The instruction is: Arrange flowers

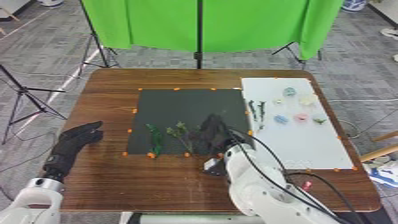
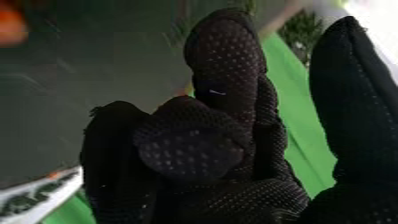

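The two green stems, left stem (image 1: 155,140) and middle stem (image 1: 180,135), lie on the near part of the dark mat (image 1: 171,110), side by side and running near to far, prob. so the arrangement can grow there. On the white board (image 1: 282,142) at right are two more stems (image 1: 261,111) w/ the blue flower (image 1: 281,119), the pink flower (image 1: 300,118) and other small pieces, each kept apart, I think b/c this makes picking one by one easier. Orange tabs (image 1: 177,89) at the mat's edges prob. mark its pos.

The right hand (image 1: 213,131) is over the near right part of the mat, just right of the middle stem; this place would suit laying or taking a stem. The left hand (image 1: 78,137) is relaxed and open, w/o anything in it, left of the mat, prob. to leave the work space free.

Hard to make out: black glove on dark mat, so I cannot tell if the right hand, nearly closed, is holding a stem. In the wrist view a green sprig (image 2: 303,32) is partly covered by the glove; held or only behind, not clear.
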`<state>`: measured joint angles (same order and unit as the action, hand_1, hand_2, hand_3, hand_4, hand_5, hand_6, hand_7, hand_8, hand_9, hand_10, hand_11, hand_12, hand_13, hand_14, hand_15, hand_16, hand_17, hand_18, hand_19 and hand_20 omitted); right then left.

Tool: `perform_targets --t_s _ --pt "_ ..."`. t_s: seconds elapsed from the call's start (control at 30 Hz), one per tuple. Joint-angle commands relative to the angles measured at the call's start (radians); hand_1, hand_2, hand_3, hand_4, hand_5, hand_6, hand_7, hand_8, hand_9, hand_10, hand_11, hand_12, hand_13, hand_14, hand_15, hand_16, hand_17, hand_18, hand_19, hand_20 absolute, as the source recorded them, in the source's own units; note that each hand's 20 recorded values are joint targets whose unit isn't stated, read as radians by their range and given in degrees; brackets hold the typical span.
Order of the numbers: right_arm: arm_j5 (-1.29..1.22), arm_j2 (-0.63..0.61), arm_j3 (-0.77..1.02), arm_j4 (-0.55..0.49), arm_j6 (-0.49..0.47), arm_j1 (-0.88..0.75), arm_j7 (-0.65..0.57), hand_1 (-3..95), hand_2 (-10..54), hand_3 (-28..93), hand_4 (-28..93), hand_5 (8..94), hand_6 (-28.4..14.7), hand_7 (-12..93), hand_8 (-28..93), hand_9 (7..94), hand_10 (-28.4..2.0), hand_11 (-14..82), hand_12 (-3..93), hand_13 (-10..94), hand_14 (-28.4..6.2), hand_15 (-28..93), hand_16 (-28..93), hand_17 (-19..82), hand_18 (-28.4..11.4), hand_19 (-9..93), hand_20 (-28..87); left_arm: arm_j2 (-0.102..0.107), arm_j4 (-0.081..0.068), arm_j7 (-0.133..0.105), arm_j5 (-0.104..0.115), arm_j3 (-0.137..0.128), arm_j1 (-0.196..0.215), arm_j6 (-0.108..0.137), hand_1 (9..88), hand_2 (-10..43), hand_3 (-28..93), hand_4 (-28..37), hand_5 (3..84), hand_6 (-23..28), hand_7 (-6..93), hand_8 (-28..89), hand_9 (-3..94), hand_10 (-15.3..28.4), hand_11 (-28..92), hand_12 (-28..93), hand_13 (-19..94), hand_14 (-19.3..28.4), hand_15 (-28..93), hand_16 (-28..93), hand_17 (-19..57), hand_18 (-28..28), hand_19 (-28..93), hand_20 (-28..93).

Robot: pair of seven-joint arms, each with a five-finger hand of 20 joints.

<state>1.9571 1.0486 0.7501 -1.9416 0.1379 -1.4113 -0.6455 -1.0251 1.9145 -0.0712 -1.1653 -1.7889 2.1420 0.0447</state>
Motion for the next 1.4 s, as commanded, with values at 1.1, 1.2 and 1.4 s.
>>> perform_targets --t_s 1.1,1.2,1.4 --pt "0.116 -0.165 0.104 0.197 -0.098 0.309 -0.085 33.3 -9.5 62 -11 76.4 -5.7 15 -7 89.1 -12.6 39.5 28.6 94 -2.5 59 32 70 -12.2 93 52 -0.014 0.002 0.005 -0.011 0.006 0.005 -0.016 31.4 0.9 63 -18.8 46.6 4.8 11.0 -6 46.6 14.6 19 11 37 18.2 19 -1 8.6 11.9 8 17" --pt "0.114 -0.164 0.080 0.254 -0.127 0.336 -0.098 33.0 -9.5 62 -11 75.7 -5.7 14 -7 89.0 -12.7 40.5 28.7 94 -2.5 60 33 70 -12.4 93 54 -0.018 0.006 -0.002 -0.010 0.001 0.012 -0.008 31.4 0.7 64 -18.7 46.6 4.9 11.1 -6 46.6 14.7 19 11 38 18.2 19 -1 8.6 11.9 8 17" --pt "0.104 -0.156 0.069 0.316 -0.171 0.335 -0.125 32.8 -9.5 61 -12 75.4 -5.9 14 -7 89.0 -12.6 41.1 28.6 94 -2.5 61 33 70 -12.5 93 55 -0.020 0.008 -0.057 -0.003 0.021 0.013 0.055 31.5 0.8 63 -18.9 46.9 4.9 11.2 -6 46.7 14.6 19 11 38 18.1 19 -1 10.1 12.1 9 18"
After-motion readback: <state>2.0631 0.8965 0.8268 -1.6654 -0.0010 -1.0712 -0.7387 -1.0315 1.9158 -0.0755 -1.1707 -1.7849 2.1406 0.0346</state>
